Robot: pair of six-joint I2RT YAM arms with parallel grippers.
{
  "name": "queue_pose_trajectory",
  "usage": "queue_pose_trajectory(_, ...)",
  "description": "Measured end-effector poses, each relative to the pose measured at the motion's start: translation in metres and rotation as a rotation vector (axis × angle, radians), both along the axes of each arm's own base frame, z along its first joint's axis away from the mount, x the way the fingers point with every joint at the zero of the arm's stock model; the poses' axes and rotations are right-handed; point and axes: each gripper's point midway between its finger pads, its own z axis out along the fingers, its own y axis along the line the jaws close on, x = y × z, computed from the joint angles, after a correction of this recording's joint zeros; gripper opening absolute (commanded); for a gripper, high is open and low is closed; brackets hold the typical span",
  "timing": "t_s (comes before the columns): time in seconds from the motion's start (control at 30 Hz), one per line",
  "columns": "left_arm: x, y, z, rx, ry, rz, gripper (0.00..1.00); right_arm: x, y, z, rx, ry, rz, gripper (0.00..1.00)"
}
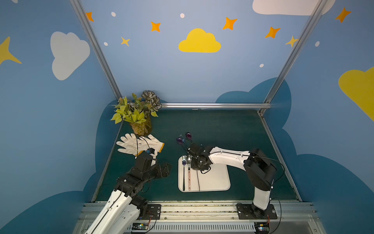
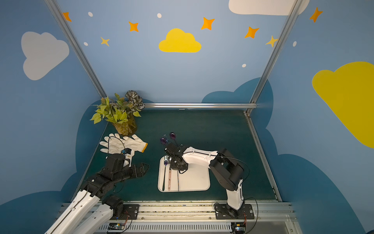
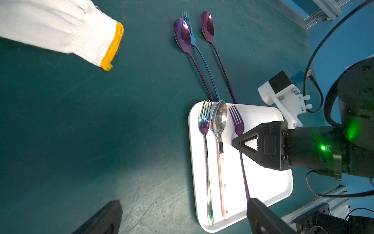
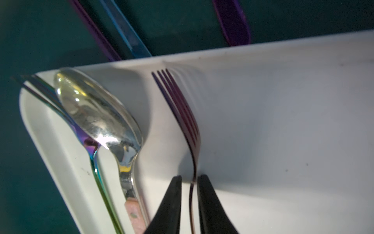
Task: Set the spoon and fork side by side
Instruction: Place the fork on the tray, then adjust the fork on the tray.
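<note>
Tray sits on the desk near the front edge, about mid-width. Along the tray's left side lies a fork with a rainbow sheen, then the spoon with a pinkish handle. The spoon's bowl touches the fork's head, handles parallel, heads toward the far edge. A purple fork lies parallel just right of the spoon, with a small gap between. Right pincer is low over the tray and narrowly parted. Its fingers straddle the purple fork's handle below the neck, and a sliver of tray shows on one side. Left pincer is wide, holding nothing, over the desk left of the tray. Purple spoons and a blue fork lie just behind the tray, handle ends at its far rim. Gloves lie near the left edge, plant in the far left corner.
</note>
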Motion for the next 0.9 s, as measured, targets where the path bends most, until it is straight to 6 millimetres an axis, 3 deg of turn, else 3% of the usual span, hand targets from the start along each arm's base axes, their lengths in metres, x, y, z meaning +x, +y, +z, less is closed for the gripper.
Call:
queue_pose_trajectory(0.37, 0.000, 0.000, -0.001, 0.003, 0.004, 0.002, 1.00, -0.009, -0.018, 0.000, -0.012, 0.011, -0.008, 0.23)
queue_pose_trajectory(0.9, 0.000, 0.000, -0.001, 0.003, 0.004, 0.000, 1.00, -0.013, -0.025, 0.014, 0.021, -0.003, 0.007, 0.22)
